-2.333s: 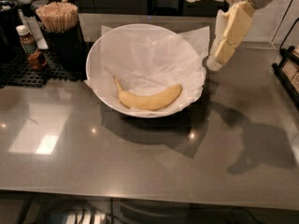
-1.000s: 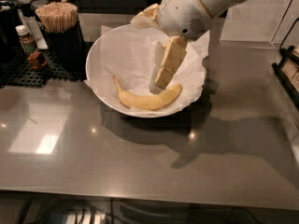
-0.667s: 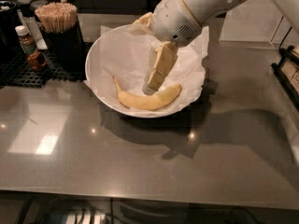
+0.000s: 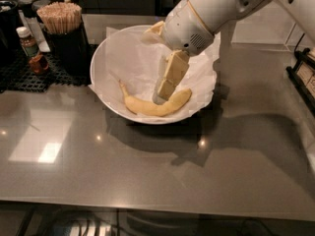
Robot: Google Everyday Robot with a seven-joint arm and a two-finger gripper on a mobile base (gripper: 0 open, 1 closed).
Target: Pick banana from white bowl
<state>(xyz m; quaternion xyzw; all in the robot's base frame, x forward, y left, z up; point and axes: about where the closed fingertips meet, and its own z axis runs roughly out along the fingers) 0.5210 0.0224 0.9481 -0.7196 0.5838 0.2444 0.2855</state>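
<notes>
**Banana** (image 4: 156, 107): one, yellow, unpeeled and curved. It lies on the floor of the bowl toward the near side, with its stem end pointing up-left and its blunt end to the right.

**White bowl** (image 4: 97, 85): large and round, standing on the counter. It is lined with crinkled white paper (image 4: 130, 58) whose corners overhang the rim.

**Gripper** (image 4: 163, 93): pale yellow, hanging down inside the bowl from the white arm (image 4: 209, 6). Its tip is at the banana's upper edge, near the middle of the fruit. Contact cannot be told, but it is open.

**Counter** (image 4: 147, 176): grey and glossy, with light reflections.

**Black mat** (image 4: 24, 77): to the left of the bowl. It carries a dark holder of wooden sticks (image 4: 60, 17) and a small brown bottle (image 4: 32, 50) with a white cap.

**Dark rack** (image 4: 302, 77): at the right edge, only partly in view.
</notes>
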